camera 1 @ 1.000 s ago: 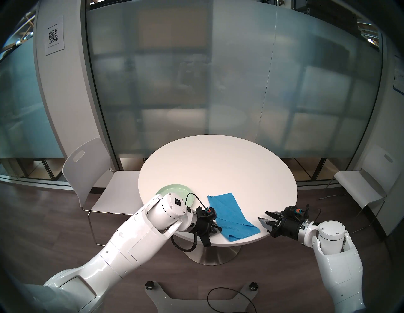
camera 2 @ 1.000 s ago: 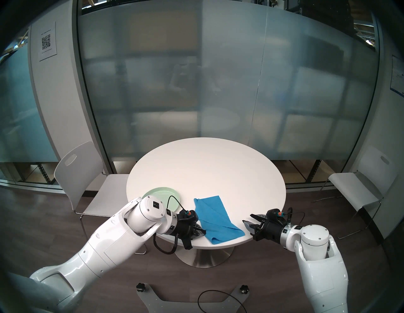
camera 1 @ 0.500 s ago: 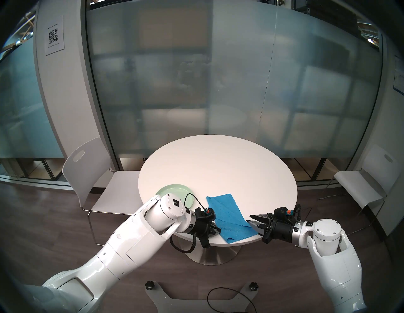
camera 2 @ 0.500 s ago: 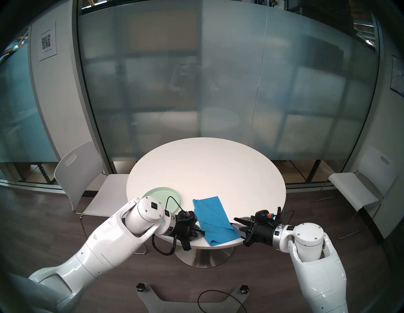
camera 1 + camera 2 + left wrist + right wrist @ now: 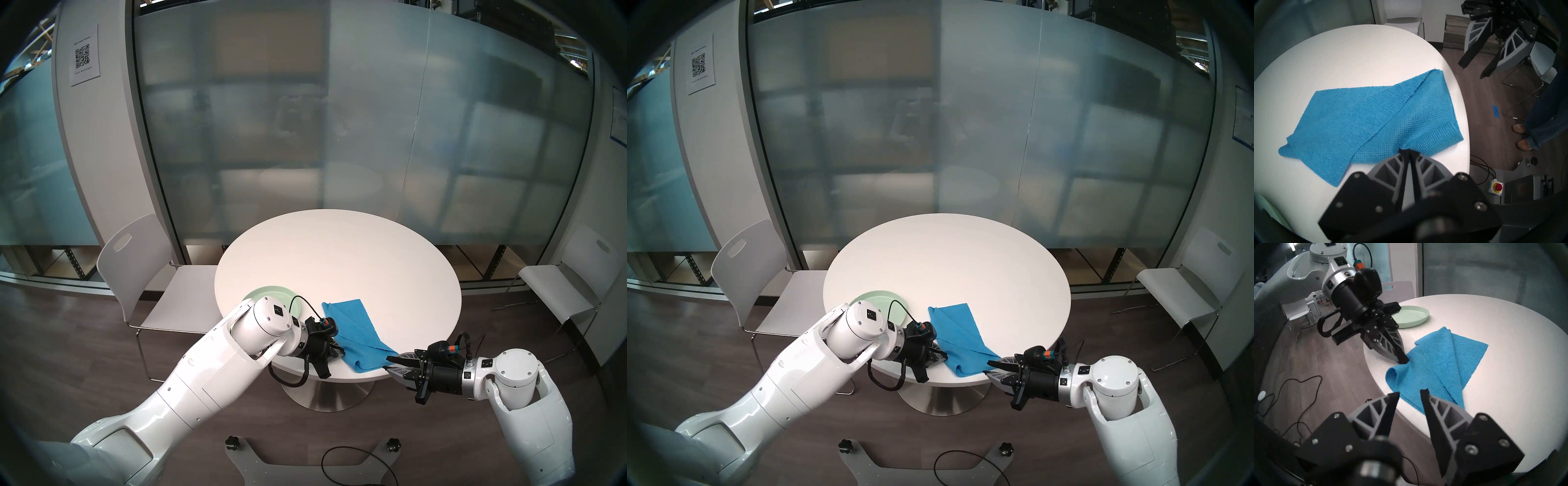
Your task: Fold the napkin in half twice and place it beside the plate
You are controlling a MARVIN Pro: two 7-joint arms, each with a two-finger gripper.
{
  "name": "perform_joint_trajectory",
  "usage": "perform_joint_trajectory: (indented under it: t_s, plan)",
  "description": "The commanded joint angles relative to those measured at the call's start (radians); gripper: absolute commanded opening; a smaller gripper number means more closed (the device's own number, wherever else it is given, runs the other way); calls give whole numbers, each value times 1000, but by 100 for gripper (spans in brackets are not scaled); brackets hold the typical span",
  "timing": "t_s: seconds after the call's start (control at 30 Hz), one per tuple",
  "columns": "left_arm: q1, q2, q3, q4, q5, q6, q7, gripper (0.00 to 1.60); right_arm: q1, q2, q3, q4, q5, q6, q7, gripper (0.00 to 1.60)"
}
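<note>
One QR sheet (image 5: 84, 54); wording perhaps illegible

2 high head views down onto the table (image 5: 339, 258); 2 close wrist views across it, facing each other.

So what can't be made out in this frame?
- Head views: the round pale mint-green plate is partly hidden by the left arm.
- Left wrist view: whether the shut left tool pinches the bright blue terry napkin; the tips cover the contact.
- Right wrist view: right tool base blurred.
</note>
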Motion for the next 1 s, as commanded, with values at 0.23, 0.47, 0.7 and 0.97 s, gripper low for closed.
perform_joint_trajectory:
  t_s: [0.23,0.47,0.7,0.97]
  plan:
    - [4,-5,-3,-42,-11,7,1,51,50,-19,-48,57,-62,-88,-42,90]
    - [8,-2,-2,-48,-12,10,3,51,64,-32,-52,74,-62,-96,-49,131]
    - [12,3,-1,-53,-12,9,2,51,72,-38,-53,77,-56,-95,-52,121]
    - [13,7,-2,-54,-12,8,1,51,98,-40,-69,102,-55,-92,-42,97]
